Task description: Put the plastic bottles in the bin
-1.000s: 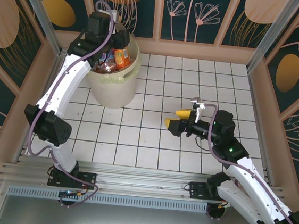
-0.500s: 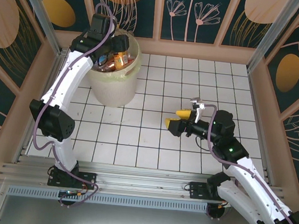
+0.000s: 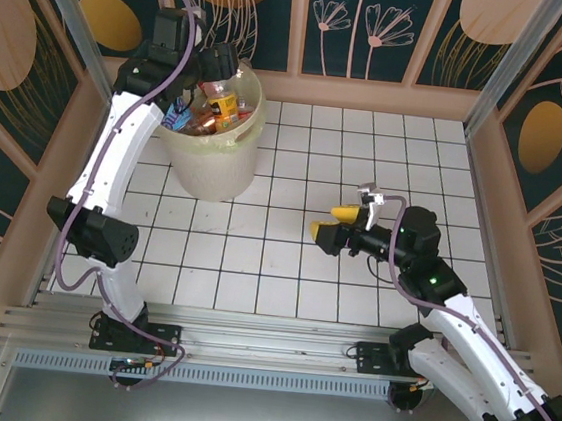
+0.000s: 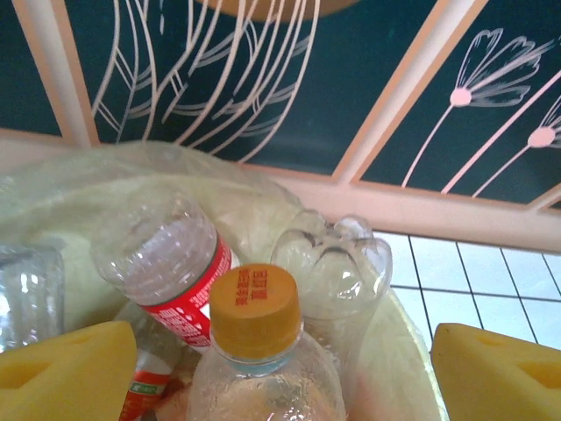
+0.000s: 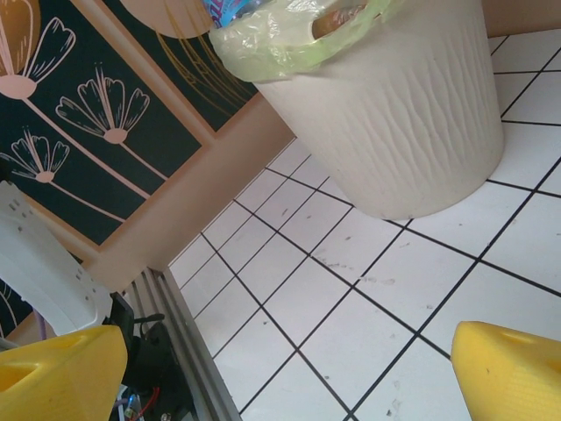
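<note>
1. Bin (image 3: 210, 168), a large cream bucket with a yellowish liner, stands on the white tiled tabletop (image 3: 285, 271) at about 10 o'clock in the overhead view, close to the back wall.
2. Left arm (image 3: 116, 153) rises from the near edge to the bin's rim at 11 o'clock. Right arm (image 3: 452, 309) bends in from 5 o'clock.
3. Plastic bottles (image 3: 214, 108) lie heaped inside the bin, up to its rim. The left wrist view shows an orange-capped bottle (image 4: 254, 311) upright, a red-labelled bottle (image 4: 180, 281) at its 10 o'clock, and a clear upturned bottle base (image 4: 333, 263) at its 1 o'clock.
4. Left pincer (image 3: 219, 65) hangs over the heap. Its yellow pads (image 4: 61, 373) are spread wide either side of the orange-capped bottle, not touching it.
5. Right pincer (image 3: 330, 226) sits over bare tiles just toward 3 o'clock of centre, spread wide, holding nothing, well apart from the bin.
</note>
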Robot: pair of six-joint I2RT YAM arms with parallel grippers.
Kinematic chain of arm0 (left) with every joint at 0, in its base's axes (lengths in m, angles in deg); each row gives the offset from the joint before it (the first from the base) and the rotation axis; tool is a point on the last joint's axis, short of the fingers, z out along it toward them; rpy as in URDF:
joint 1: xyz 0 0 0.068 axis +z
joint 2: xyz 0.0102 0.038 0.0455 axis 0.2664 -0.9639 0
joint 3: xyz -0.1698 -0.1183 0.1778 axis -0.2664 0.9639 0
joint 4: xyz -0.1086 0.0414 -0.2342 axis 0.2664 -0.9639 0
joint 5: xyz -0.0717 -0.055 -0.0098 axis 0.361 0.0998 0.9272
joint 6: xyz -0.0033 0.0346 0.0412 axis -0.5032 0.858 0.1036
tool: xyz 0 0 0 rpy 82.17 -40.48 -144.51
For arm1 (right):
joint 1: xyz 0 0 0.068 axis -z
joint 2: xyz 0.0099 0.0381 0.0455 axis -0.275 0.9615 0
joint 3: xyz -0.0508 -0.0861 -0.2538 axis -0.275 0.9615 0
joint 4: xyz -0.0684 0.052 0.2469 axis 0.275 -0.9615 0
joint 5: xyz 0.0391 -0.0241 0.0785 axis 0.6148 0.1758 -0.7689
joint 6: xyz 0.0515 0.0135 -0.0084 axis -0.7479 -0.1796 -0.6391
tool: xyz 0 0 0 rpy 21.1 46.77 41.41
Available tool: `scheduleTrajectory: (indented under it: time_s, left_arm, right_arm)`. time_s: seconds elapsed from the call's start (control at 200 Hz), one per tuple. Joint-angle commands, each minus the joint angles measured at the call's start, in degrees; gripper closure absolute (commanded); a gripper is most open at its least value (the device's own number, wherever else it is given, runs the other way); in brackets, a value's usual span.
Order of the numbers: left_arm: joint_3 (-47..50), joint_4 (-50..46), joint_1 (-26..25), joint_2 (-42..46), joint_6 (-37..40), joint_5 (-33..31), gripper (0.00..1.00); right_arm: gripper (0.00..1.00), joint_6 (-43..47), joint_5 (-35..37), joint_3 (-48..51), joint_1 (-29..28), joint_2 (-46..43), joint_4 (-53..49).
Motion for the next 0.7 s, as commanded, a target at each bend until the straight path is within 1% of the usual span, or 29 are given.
scheduleTrajectory:
  time_s: [0.0, 0.13, 0.265, 0.395, 0.51, 0.681, 0.696]
  left_arm:
    - [-1.2, -1.2, 0.6, 0.5, 2.9, -2.6, 0.14]
    - [-3.1, -1.9, 1.7, -2.5, 4.0, -2.0, 0.16]
    - [-3.3, -2.1, 1.7, -4.2, 5.8, -4.9, 0.18]
    - [-2.2, -2.4, 1.6, -4.0, 6.8, -6.1, 0.19]
    - [-2.7, -3.9, 1.7, -4.3, 7.2, -9.6, 0.21]
    - [-2.4, -5.4, 1.8, -2.7, 7.8, -16.5, 0.26]
    - [-2.5, -6.8, 1.8, -2.6, 7.8, -17.0, 0.26]
  right_arm:
    - [0.04, 0.9, 0.6, 0.5, -0.3, -1.1, 0.2]
    - [0.04, 0.6, 0.4, 0.5, -0.3, -1.0, 0.7]
    - [0.04, 0.6, 0.8, 0.5, -0.3, -1.6, -0.2]
    - [0.04, 0.9, 1.7, 0.4, -0.2, -2.3, -1.1]
    - [0.04, 0.9, 1.6, 0.4, -0.2, -1.9, -0.8]
    - [0.04, 0.8, 1.6, 0.5, -0.2, -1.5, -0.2]
    - [0.04, 0.8, 1.6, 0.5, -0.2, -1.4, -0.2]
